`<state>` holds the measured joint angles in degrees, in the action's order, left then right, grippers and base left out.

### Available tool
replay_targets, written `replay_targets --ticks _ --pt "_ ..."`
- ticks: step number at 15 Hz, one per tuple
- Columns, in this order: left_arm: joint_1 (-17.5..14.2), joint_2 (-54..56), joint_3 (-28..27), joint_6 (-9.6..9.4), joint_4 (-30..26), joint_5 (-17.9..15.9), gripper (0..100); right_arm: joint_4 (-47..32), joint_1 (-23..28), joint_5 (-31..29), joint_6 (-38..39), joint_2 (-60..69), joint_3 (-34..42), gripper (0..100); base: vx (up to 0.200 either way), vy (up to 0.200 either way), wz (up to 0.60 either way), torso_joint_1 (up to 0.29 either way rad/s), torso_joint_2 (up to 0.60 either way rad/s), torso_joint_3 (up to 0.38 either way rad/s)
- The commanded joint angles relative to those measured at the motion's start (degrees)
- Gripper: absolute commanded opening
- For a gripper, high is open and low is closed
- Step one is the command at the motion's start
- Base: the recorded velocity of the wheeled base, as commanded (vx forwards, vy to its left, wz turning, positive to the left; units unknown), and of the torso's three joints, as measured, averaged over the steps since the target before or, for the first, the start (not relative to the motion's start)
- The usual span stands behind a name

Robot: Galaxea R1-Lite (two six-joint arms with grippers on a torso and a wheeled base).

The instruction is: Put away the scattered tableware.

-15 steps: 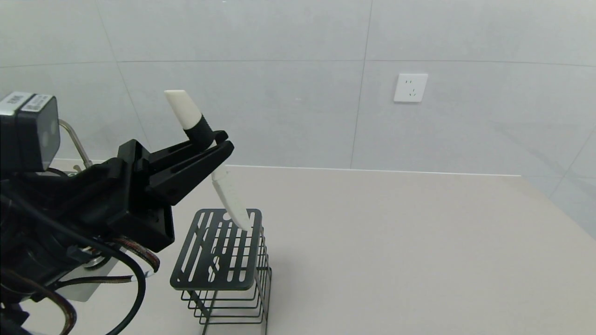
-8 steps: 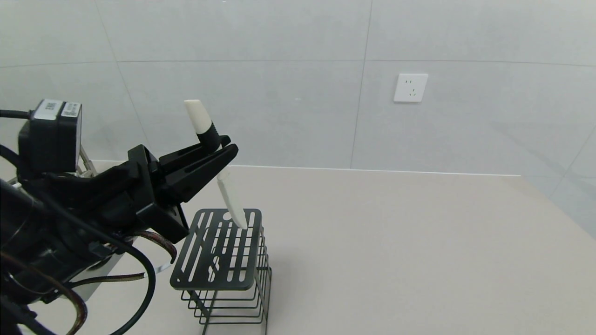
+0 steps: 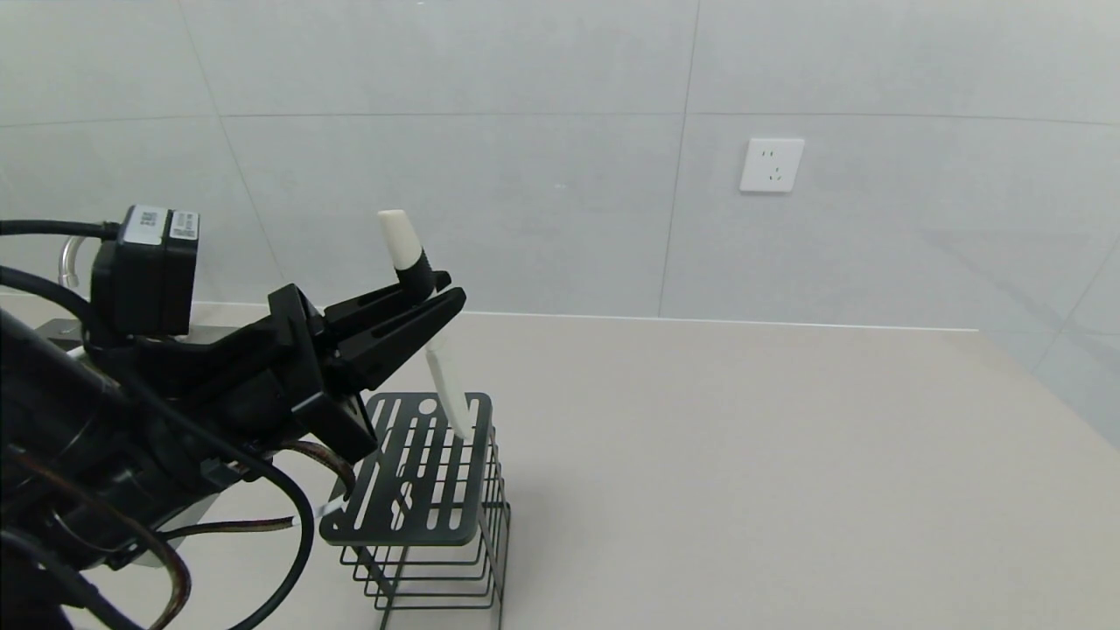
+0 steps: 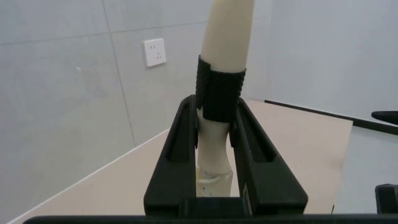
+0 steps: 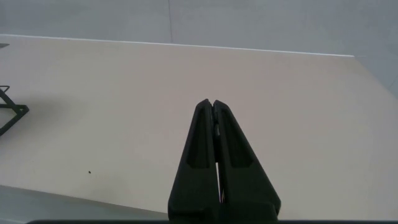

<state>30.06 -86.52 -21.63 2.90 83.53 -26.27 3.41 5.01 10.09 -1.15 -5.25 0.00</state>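
The left gripper sits above the left part of the beige countertop, its jaws clamped on a white knife at the ribbed black band of the handle. In the left wrist view the two black fingers press this band from both sides, with the knife standing up between them. The knife tilts slightly, handle up and blade down. Its tip is at the far right part of the slotted top of a black wire knife rack; whether it has entered a slot cannot be told. A white wall socket is on the grey tiles farther right. The right gripper hangs over bare countertop, jaws pressed together and holding nothing.
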Motion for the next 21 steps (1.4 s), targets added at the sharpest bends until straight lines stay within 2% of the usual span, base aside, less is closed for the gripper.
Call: replay_targets --ticks 1,15,18,21 --pt "-0.4 -0.5 0.0 -0.53 0.1 0.0 0 0.0 0.0 0.0 -0.1 -0.3 0.0 0 0.000 0.000 0.00 0.000 0.00 0.000" --pt "-0.6 -4.4 -1.5 -0.62 1.8 0.1 0 0.1 0.0 0.0 -1.1 -0.3 0.0 0 0.000 0.000 0.00 0.000 0.00 0.000" --pt "-2.7 -4.5 -1.5 -0.70 1.9 0.0 0 0.1 0.0 0.0 -1.1 -0.3 0.0 0 0.000 0.000 0.00 0.000 0.00 0.000" --pt "-2.4 -4.5 -1.5 -0.79 2.0 -0.4 0 0.1 0.0 0.0 -1.2 -0.3 0.0 0 0.000 0.000 0.00 0.000 0.00 0.000"
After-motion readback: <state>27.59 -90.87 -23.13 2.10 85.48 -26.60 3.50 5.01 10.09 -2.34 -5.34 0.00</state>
